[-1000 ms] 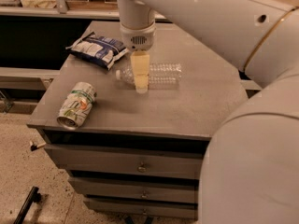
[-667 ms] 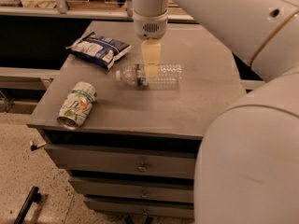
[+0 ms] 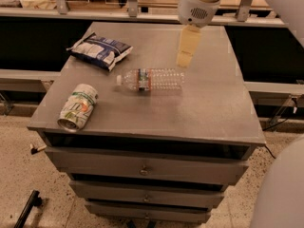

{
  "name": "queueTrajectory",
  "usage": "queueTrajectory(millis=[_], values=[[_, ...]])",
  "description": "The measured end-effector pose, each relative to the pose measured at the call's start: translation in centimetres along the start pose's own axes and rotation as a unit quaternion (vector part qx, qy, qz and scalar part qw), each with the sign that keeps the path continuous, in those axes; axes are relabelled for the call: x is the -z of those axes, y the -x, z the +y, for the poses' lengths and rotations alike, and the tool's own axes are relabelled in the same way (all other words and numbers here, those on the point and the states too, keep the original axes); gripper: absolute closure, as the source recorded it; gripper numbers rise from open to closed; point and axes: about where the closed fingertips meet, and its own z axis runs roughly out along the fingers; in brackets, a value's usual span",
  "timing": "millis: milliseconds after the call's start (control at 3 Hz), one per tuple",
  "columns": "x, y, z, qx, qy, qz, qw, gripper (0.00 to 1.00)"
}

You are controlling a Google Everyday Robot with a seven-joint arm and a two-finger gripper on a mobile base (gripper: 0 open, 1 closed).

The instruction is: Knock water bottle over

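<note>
The water bottle (image 3: 151, 79), clear and ribbed with a white cap and a red, white and blue label band, lies on its side near the middle of the grey cabinet top (image 3: 209, 113), cap pointing left. My gripper (image 3: 186, 56) hangs above and to the right of the bottle's base end, raised off the surface and not touching it. Its cream fingers point down.
A green-and-white soda can (image 3: 77, 107) lies on its side near the front left corner. A blue-and-white snack bag (image 3: 100, 50) lies at the back left. The cabinet has drawers below. A shelf rail runs behind it.
The gripper has lifted up and moved right, away from the bottle. The bottle stays lying on its side and now shows whole.
</note>
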Motion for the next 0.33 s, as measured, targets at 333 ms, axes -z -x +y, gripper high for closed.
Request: queueTrajectory(millis=[333], values=[[-0.51,0.6,-0.2,0.004,0.002,0.006,1.0,0.0]])
